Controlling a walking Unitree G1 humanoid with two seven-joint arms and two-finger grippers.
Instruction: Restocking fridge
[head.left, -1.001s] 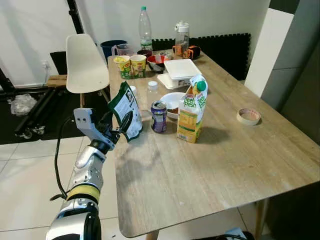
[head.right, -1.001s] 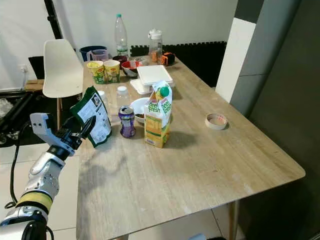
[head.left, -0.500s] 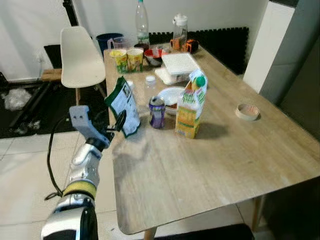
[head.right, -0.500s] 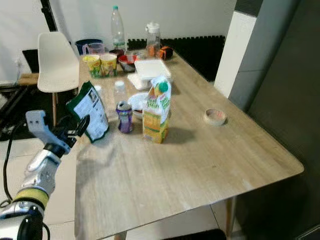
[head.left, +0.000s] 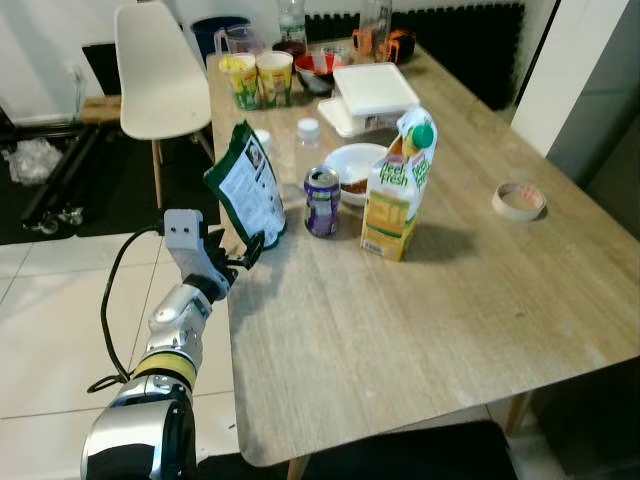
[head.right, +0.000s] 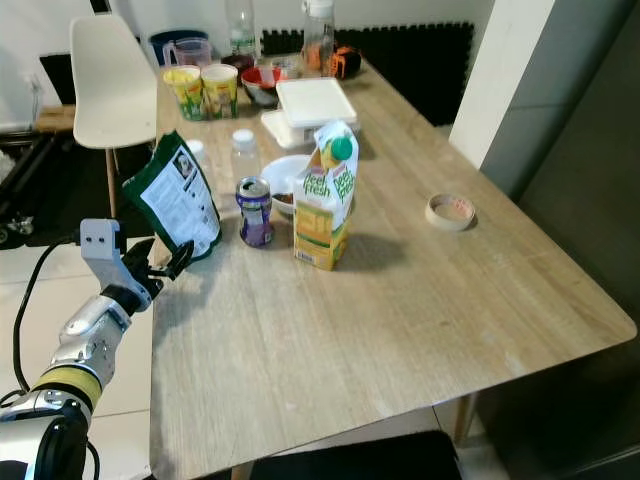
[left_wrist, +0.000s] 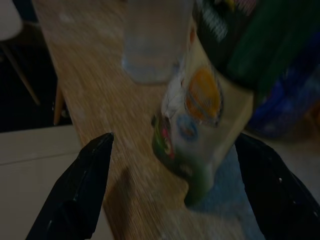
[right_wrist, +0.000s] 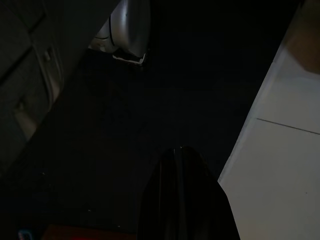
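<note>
A green snack pouch (head.left: 245, 190) stands near the table's left edge. Beside it are a purple drink can (head.left: 321, 201) and a yellow-green juice carton (head.left: 395, 190). My left gripper (head.left: 240, 255) is open at the table edge, just in front of the pouch's base. In the left wrist view its fingers (left_wrist: 80, 190) are spread wide, and the pouch (left_wrist: 200, 115) stands a little ahead of the gap, untouched. A small clear bottle (left_wrist: 150, 45) stands behind the pouch. My right arm hangs idle in the dark, and its gripper (right_wrist: 182, 160) looks shut.
The wooden table (head.left: 420, 330) also holds a white bowl (head.left: 345, 165), stacked white containers (head.left: 375, 90), two noodle cups (head.left: 258, 78) and a tape roll (head.left: 519, 201). A white chair (head.left: 155, 70) stands at the far left corner. White tiled floor (head.left: 60, 330) lies to my left.
The whole view has shifted and tilted down, so the camera moved. My left gripper stays open by the pouch's base, a little lower against it than before.
</note>
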